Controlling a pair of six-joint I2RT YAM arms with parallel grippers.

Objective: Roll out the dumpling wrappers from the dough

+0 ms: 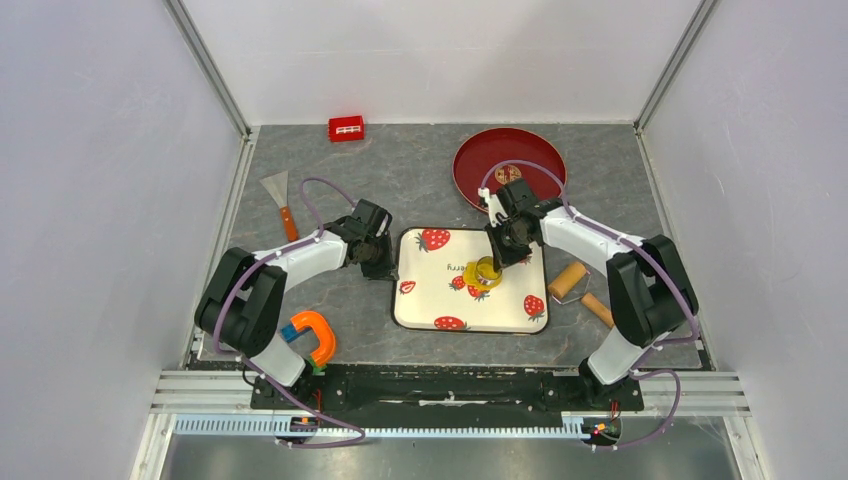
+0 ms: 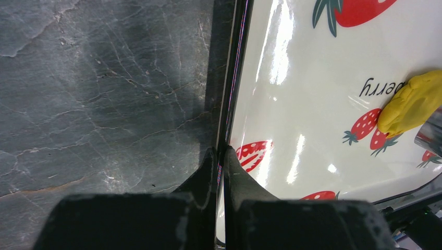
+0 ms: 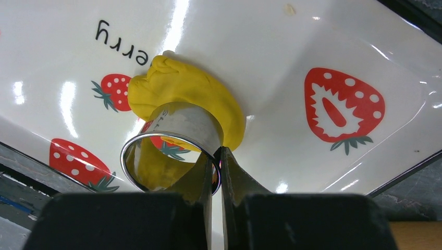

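Observation:
The dough [image 3: 208, 94] is a flattened bright-yellow lump on the strawberry-print mat [image 1: 430, 295]; it also shows at the right edge of the left wrist view as dough [image 2: 414, 101]. A shiny metal ring cutter [image 3: 182, 122] stands on the dough's near part. My right gripper [image 3: 218, 152] is shut on the ring's wall, one finger inside it and one outside. From above, the right gripper [image 1: 503, 258] hangs over the dough [image 1: 478, 275]. My left gripper [image 2: 221, 151] is shut on the mat's left edge [image 2: 228, 120]. The dumpling wrappers are out of view.
A red plate [image 1: 540, 150] with a gold emblem at its centre lies behind the mat. Two tan wooden roller pieces [image 1: 567, 280] lie right of the mat. A scraper [image 1: 281, 195], a red box [image 1: 346, 128] and an orange-and-blue tool [image 1: 312, 335] lie on the left.

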